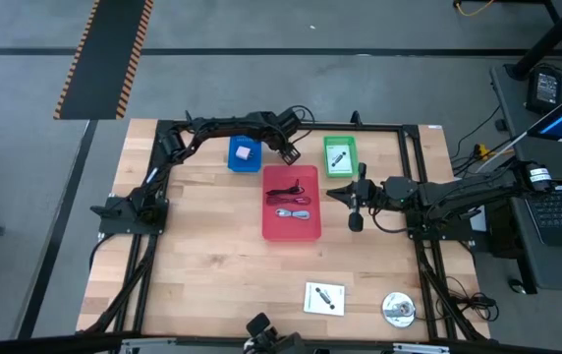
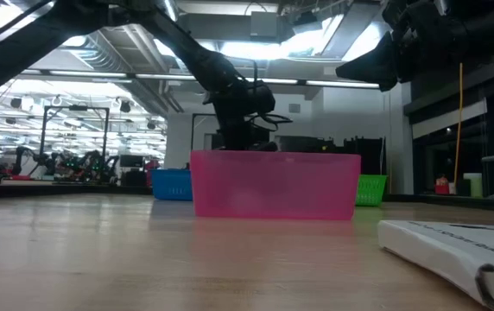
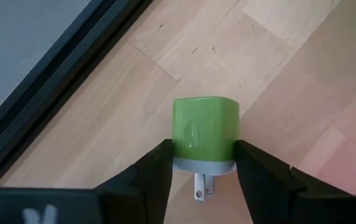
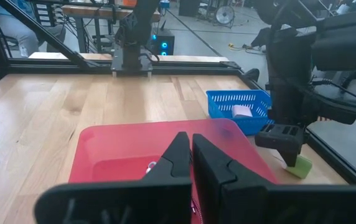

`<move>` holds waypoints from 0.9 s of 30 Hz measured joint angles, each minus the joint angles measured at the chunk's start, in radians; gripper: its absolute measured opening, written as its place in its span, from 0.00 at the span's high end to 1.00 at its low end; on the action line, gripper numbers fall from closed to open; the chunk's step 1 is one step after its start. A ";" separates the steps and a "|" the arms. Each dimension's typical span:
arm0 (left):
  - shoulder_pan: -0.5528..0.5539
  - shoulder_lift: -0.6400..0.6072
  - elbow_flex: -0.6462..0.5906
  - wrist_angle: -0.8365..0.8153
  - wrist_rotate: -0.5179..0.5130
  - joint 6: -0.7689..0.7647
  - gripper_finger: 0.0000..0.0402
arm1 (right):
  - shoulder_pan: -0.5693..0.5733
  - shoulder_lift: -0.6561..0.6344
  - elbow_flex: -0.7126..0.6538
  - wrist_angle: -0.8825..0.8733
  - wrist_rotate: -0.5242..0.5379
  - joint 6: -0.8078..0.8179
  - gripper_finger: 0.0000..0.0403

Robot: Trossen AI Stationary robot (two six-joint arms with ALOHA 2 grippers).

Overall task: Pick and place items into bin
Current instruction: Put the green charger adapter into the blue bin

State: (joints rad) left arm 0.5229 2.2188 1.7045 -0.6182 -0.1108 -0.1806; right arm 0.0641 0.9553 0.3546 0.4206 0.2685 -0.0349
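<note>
Sorting partly done. Red tray [image 1: 292, 231], mid-table [image 1: 212, 285], taken as landmark.

- Inside red tray: black and reddish coiled cables [image 1: 290, 201].
- Blue tray [image 1: 244, 164], beyond red tray's far-left corner: pink block [image 1: 245, 153] inside.
- Green tray [image 1: 339, 167], beyond far-right corner: white-green packet [image 1: 338, 157] inside.
- Left gripper [image 3: 203, 163], between blue and green trays just past red tray's far edge: fingers clamped on green plug adapter [image 3: 204, 134], held just above bare table, not yet binned.
- Right gripper [image 1: 356, 200], just right of red tray: fingers pressed together, empty.
- Left to do: white card with black part [image 1: 324, 298] and silver disc [image 1: 398, 310], both well to near-right of red tray.

Hard to make out: blue-grey pen not found; cable count unclear; low view hides tray contents behind pink wall.
</note>
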 joint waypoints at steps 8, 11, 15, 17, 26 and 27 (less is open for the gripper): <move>0.000 0.008 0.002 0.005 -0.002 0.000 0.59 | 0.000 0.000 0.000 -0.002 0.000 0.000 1.00; 0.002 0.010 0.002 0.004 0.001 0.001 0.59 | 0.000 0.000 0.000 -0.002 0.000 0.000 1.00; 0.003 0.021 0.003 -0.002 0.005 0.007 0.60 | 0.000 0.000 0.000 -0.002 0.000 0.000 1.00; 0.003 0.021 0.004 -0.008 0.003 0.033 0.63 | 0.000 0.000 0.000 -0.004 0.000 0.000 1.00; 0.003 0.016 0.005 -0.071 -0.021 0.075 0.79 | 0.000 0.000 0.000 -0.009 0.000 0.000 1.00; 0.003 0.015 0.005 -0.077 -0.023 0.075 0.81 | 0.000 0.000 0.000 -0.011 0.000 0.000 1.00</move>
State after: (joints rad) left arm 0.5255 2.2342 1.7096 -0.6952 -0.1335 -0.1055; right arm 0.0641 0.9550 0.3546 0.4097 0.2686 -0.0349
